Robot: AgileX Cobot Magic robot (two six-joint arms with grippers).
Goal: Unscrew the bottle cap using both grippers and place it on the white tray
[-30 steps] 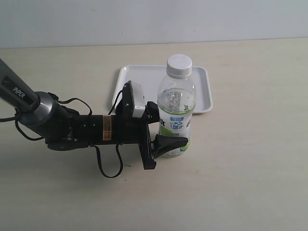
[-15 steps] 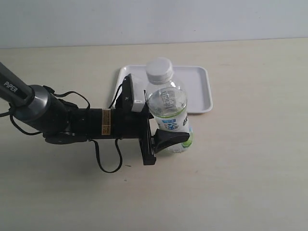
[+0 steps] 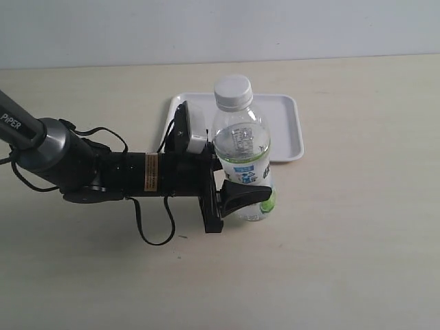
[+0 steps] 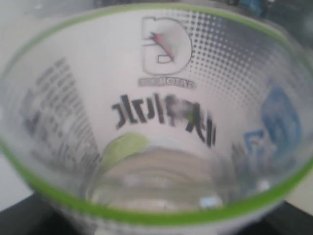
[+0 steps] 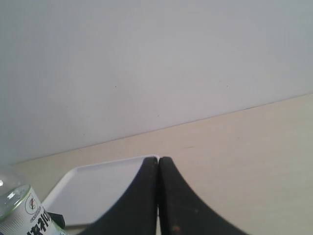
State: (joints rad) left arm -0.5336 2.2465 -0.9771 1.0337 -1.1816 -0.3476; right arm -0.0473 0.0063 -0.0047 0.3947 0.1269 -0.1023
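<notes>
The clear bottle [image 3: 242, 155] with its lime label leans left just in front of the white tray [image 3: 283, 134]. Its white ribbed bottle cap [image 3: 232, 91] sits on the neck. My left gripper [image 3: 239, 187] reaches in from the left and is shut on the bottle's lower body, with one black finger [image 3: 249, 195] across the label. In the left wrist view the bottle [image 4: 156, 112] fills the picture and hides most of the jaws. My right gripper [image 5: 158, 162] is shut on nothing, held above the table beside the tray [image 5: 98, 188]. The bottle's label [image 5: 22, 215] shows at that view's edge.
The left arm's dark cylindrical body [image 3: 69, 165] and loose black cables [image 3: 155, 230] lie across the table at the left. A pale wall [image 3: 220, 27] runs along the table's far edge. The right arm does not show in the exterior view.
The bottle has shifted a little to the left in my left gripper. Half a second ago it leaned left; now it still leans left, a little less.
</notes>
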